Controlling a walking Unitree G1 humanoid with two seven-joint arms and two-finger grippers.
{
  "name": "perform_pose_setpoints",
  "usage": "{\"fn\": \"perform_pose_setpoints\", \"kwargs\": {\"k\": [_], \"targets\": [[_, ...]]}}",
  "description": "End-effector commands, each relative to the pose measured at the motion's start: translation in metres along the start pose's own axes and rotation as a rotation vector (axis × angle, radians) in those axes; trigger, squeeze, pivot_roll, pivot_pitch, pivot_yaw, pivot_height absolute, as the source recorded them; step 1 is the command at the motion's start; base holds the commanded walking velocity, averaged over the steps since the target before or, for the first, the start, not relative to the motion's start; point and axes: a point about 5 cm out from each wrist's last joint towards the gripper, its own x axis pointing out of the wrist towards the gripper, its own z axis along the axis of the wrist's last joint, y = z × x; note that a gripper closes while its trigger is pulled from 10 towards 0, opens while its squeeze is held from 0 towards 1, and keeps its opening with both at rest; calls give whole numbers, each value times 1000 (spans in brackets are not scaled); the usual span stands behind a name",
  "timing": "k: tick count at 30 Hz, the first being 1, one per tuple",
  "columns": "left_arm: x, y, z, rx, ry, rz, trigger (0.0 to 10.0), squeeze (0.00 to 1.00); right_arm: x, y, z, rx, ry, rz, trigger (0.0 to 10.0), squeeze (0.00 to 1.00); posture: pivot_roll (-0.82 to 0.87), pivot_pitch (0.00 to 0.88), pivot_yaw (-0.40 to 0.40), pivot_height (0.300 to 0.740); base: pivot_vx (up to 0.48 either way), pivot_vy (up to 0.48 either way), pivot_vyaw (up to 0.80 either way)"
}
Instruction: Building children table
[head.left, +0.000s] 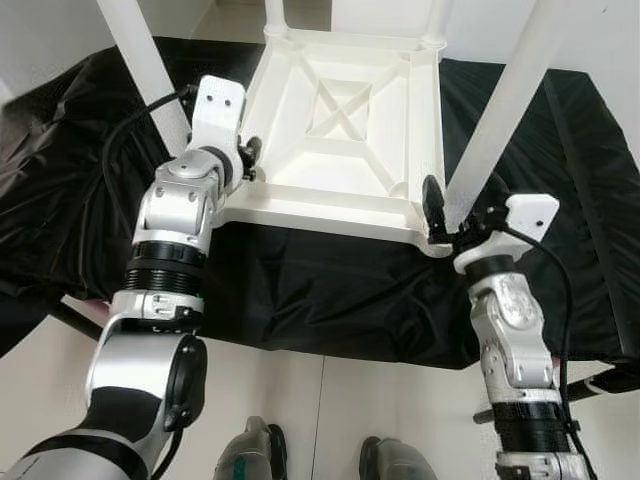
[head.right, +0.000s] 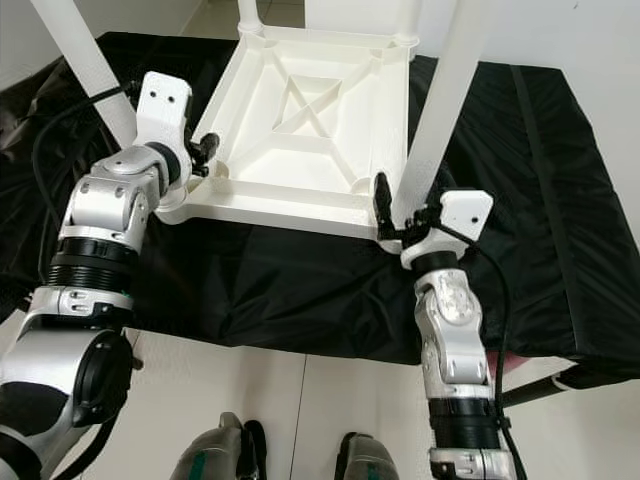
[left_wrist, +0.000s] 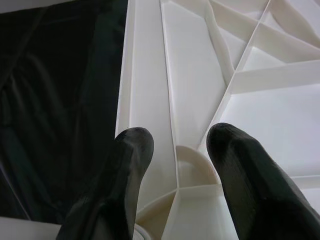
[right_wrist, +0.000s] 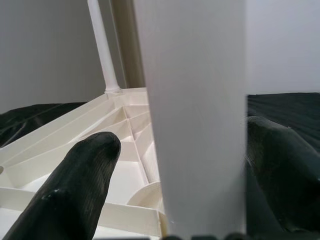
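white plastic, the children's table (head.left: 345, 130) lies upside down on a black cloth (head.left: 330, 290), its ribbed underside up and legs rising from the corners. at the near left corner the left tool (head.left: 250, 160) has its fingers spread astride the tabletop's edge rim (left_wrist: 145, 100). across the underside, at the near right corner, the right tool (head.right: 400, 215) has its fingers spread around the near right leg (head.left: 500, 110), one on each side; actual contact cannot be told.

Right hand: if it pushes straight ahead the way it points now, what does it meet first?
The white table leg, which stands between the right hand fingers; beyond it lies the upturned tabletop's ribbed underside. Contact looks near, though depth is unclear.
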Motion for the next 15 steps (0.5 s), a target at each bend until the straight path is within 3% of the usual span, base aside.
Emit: {"fn": "perform_pose_setpoints", "kwargs": {"k": [1, 8, 15], "targets": [[-3, 11, 4, 10, -5, 190, 10000, 0, -1, -2, -3, 16, 18, -14, 10000, 0, 36, 90, 36, 740, 0, 0, 0], [-4, 11, 6, 28, 7, 261, 10000, 0, 5, -2, -14, 57, 86, 6, 10000, 0, 39, 97, 42, 740, 0, 0, 0], [-7, 12, 8, 42, -3, 292, 10000, 0, 13, 1, -22, 89, 156, 105, 10000, 0, 43, 101, 40, 740, 0, 0, 0]]}}
